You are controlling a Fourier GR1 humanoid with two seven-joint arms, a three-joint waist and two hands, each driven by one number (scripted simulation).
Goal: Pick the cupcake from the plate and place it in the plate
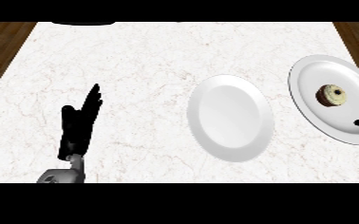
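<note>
The cupcake [331,95] sat on the plate at the counter's right edge [326,123], upright, with a dark dot in the middle of its pale top. It had not been lifted, so by my reading the task had not started: grasp, carry and placing were all left to do. The empty white plate [229,117], presumably the goal, lay just beside the first one, toward the middle of the counter [140,61], and nothing lay on it.

A small dark speck [356,122] showed over the first plate's right side; whether it belonged to the right hand could not be told. The left hand [79,121] rested near the counter's near-left corner, fingers straight and pointing up, holding nothing, well apart from both plates.

No brand, label or writing was legible anywhere.
</note>
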